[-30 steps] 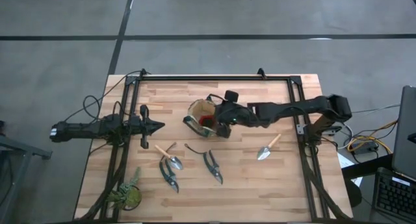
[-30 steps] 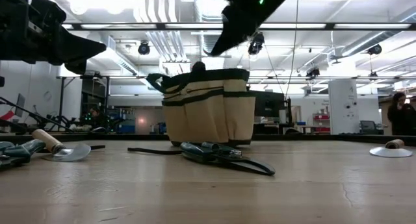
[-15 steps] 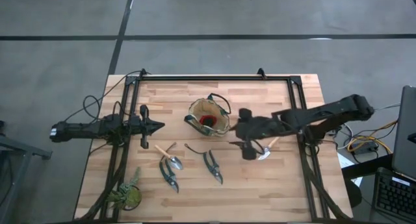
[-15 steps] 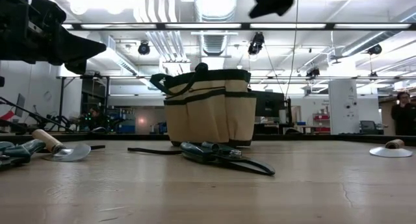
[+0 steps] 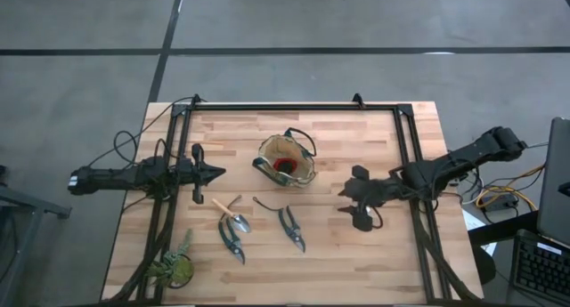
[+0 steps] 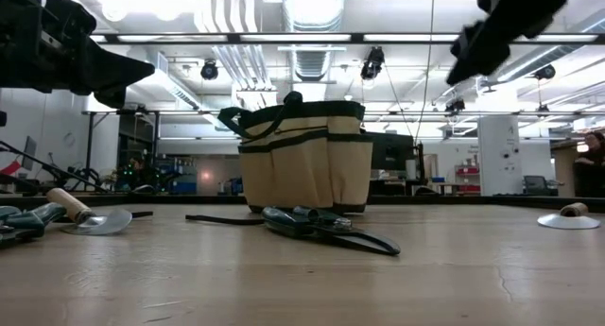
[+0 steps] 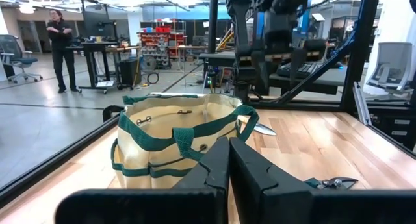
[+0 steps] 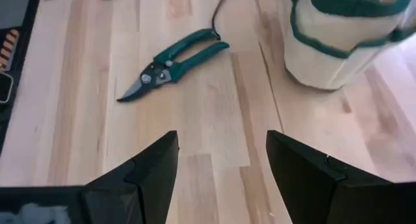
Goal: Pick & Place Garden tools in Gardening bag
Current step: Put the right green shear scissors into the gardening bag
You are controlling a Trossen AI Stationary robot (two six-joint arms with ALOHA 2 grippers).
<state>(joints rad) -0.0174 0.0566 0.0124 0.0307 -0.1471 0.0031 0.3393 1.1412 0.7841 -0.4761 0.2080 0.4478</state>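
Wooden desk (image 5: 392,142) carries the bag (image 5: 286,161) centrally; right gripper (image 5: 358,203) hovers near the right edge, fingers spread, empty; left gripper (image 5: 216,173) closed.

The right gripper (image 5: 356,203) hangs above the table's right half, fingers (image 8: 156,165) spread wide, arm outstretched. The left gripper (image 5: 216,173) waits at left, fingers (image 7: 218,165) apparently pressed together.

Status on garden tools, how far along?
Done: red item in the gardening bag. In hand: nothing; right pincer hovers open near the far-right trowel. To do: that trowel, the second trowel, left shears, right shears. Left pincer waits shut at the left edge.
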